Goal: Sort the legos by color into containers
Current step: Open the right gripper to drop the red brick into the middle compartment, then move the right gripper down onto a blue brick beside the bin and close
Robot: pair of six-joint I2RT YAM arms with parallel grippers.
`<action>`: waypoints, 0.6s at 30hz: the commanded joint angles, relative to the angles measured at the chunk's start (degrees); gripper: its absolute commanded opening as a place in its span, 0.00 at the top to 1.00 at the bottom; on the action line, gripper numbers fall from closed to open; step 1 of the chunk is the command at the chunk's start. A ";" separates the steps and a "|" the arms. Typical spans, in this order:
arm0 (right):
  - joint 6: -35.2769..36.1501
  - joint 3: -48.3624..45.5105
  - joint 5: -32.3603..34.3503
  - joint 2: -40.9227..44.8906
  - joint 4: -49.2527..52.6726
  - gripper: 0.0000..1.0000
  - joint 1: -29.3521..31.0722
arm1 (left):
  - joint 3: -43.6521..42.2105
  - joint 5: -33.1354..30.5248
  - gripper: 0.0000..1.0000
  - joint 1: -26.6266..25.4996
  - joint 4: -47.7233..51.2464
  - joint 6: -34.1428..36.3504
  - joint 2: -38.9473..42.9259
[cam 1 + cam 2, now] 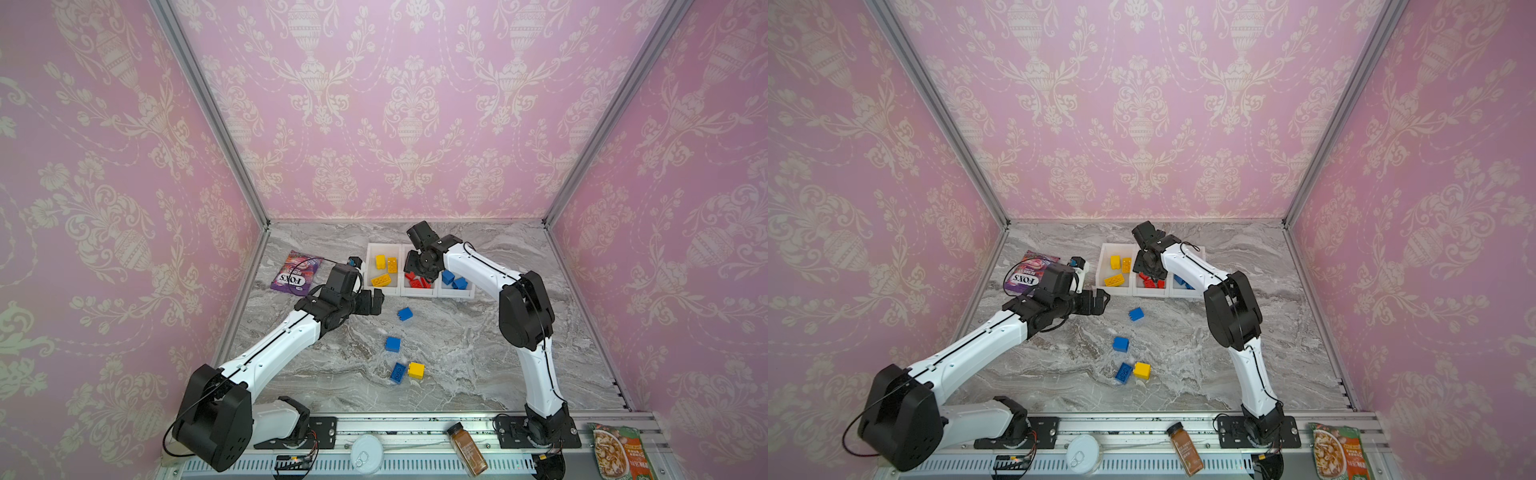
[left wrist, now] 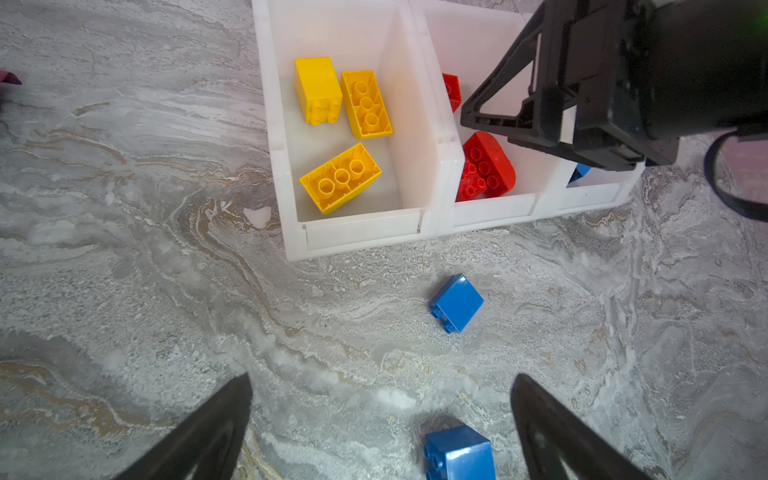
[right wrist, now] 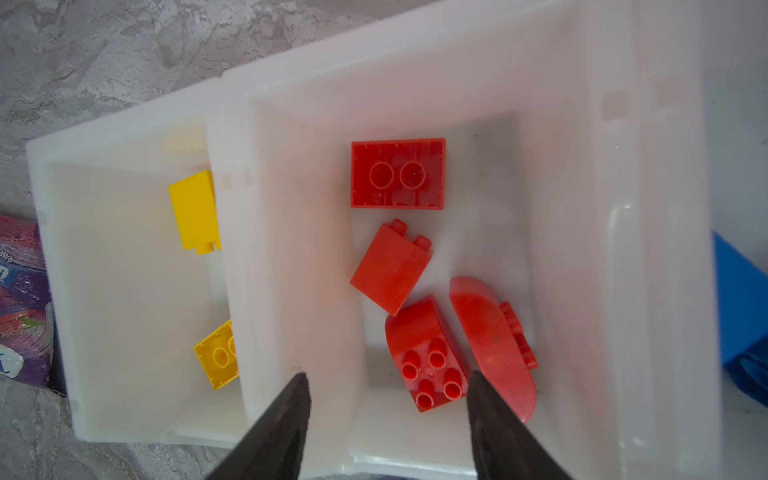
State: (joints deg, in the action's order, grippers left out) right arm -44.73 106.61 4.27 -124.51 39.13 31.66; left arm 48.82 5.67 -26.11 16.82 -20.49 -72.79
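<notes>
Three white bins (image 2: 361,232) stand in a row at the back of the table (image 1: 457,374). The left one holds three yellow bricks (image 2: 340,176), the middle one four red bricks (image 3: 390,270), and the right one at least two blue bricks (image 1: 453,279). The right hand (image 3: 386,374) hangs over the middle bin, its fingers parted and grasping nothing, with a rounded red brick (image 3: 428,361) lying in the bin below them. The left hand (image 2: 381,378) hovers over the table in front of the bins, spread wide and empty. Out on the table lie three loose blue bricks (image 1: 392,344) and one loose yellow brick (image 1: 416,370), which sits just beside the nearest blue one.
</notes>
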 commanded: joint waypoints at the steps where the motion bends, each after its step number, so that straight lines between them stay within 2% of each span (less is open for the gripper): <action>1: 1.44 -1.63 -0.68 3.14 -0.11 0.38 0.13 | -0.30 -0.88 0.01 -0.43 0.14 -0.52 0.30; 6: 2.84 -4.94 -1.38 6.36 -0.46 0.37 0.24 | -0.52 -0.93 0.01 -0.43 -0.03 -0.51 0.37; 18: 7.82 -18.83 -3.92 17.31 -2.53 0.27 1.97 | -1.34 -1.08 0.01 -0.24 -0.91 0.10 0.63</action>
State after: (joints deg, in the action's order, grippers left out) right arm -39.79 90.32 1.76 -109.91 37.06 32.77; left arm 48.42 5.65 -26.11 16.53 -20.49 -72.79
